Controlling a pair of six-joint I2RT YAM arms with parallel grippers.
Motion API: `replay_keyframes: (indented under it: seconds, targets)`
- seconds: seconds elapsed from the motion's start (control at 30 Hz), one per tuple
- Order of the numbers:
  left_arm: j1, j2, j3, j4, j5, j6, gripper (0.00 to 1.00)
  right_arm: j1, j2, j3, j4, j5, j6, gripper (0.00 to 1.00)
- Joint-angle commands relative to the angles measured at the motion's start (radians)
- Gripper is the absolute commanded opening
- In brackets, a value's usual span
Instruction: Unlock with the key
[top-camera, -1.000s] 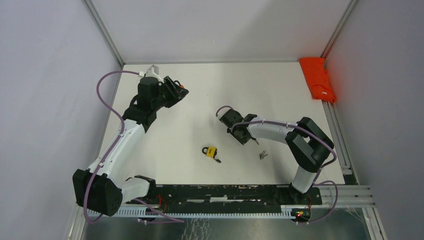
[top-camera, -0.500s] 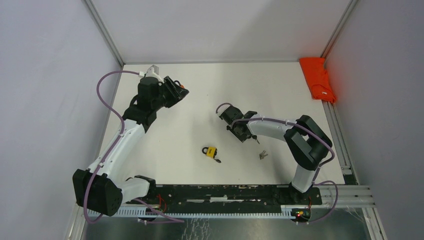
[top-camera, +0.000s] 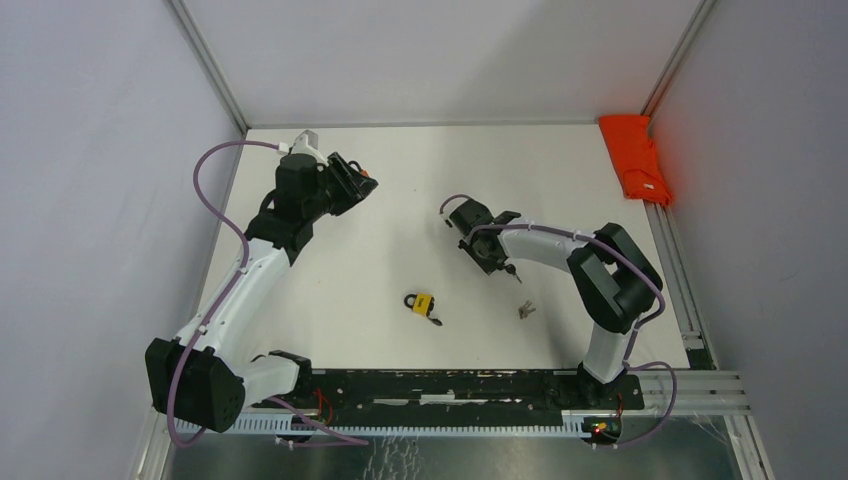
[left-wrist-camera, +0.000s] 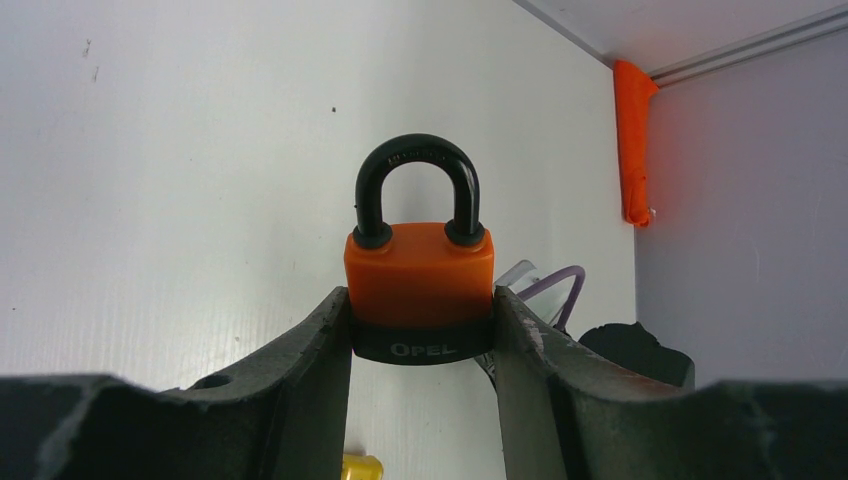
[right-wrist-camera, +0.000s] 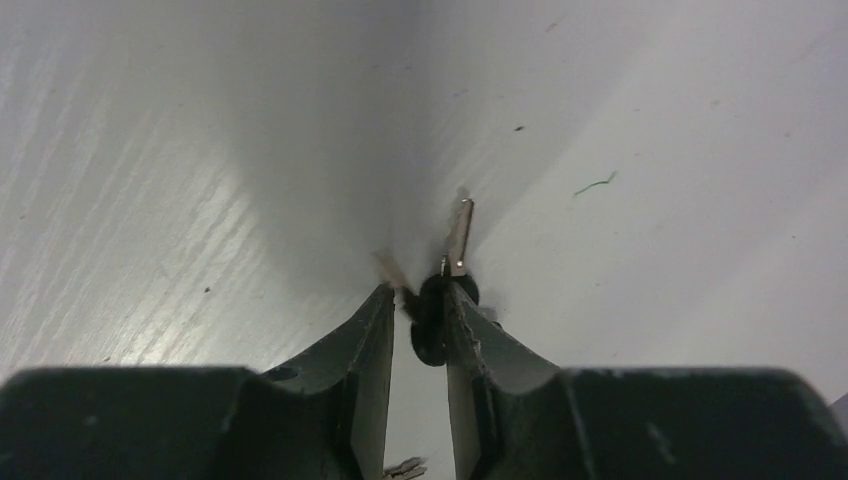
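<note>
From above, the right gripper (top-camera: 497, 262) has shifted farther from its base across the table (top-camera: 400, 170); the left gripper (top-camera: 352, 186) is unmoved. Left wrist: wide-spread jaws clamp the orange padlock (left-wrist-camera: 420, 275), shackle pointing away. Right wrist: narrowed jaws are closing on the key's black head.

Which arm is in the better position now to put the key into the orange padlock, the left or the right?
Right, probably. The right tool is closing on the key, blade sticking out ahead. The left tool is occupied: it clamps the orange padlock by its body, shackle up.
</note>
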Motion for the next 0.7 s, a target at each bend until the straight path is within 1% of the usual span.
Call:
replay_keyframes:
  seconds: [0.0, 0.1, 0.23, 0.33, 0.4, 0.47, 0.57, 0.67]
  targets:
    - [0.007, -0.025, 0.017, 0.059, -0.002, 0.046, 0.02, -0.023, 0.040, -0.037, -0.003, -0.055, 0.016, 0.30]
    - [0.007, -0.026, 0.015, 0.059, -0.002, 0.048, 0.02, -0.023, 0.038, -0.057, 0.008, -0.034, 0.024, 0.28]
    - [0.007, -0.028, 0.014, 0.059, -0.003, 0.049, 0.02, -0.024, 0.038, -0.080, 0.029, -0.014, 0.029, 0.24]
    - [0.008, -0.032, 0.012, 0.057, -0.006, 0.050, 0.02, -0.026, 0.037, -0.076, 0.031, -0.009, 0.032, 0.14]
    - [0.007, -0.034, 0.012, 0.056, -0.009, 0.051, 0.02, -0.026, 0.028, -0.076, 0.035, -0.013, 0.039, 0.06]
    - [0.007, -0.034, 0.012, 0.056, -0.011, 0.052, 0.02, -0.026, 0.017, -0.074, 0.043, -0.012, 0.046, 0.00]
    - [0.008, -0.033, 0.014, 0.055, -0.013, 0.056, 0.02, -0.027, -0.015, -0.080, 0.061, -0.006, 0.056, 0.00]
    - [0.008, -0.033, 0.017, 0.060, 0.004, 0.074, 0.02, -0.027, -0.091, -0.104, 0.104, -0.042, 0.049, 0.00]
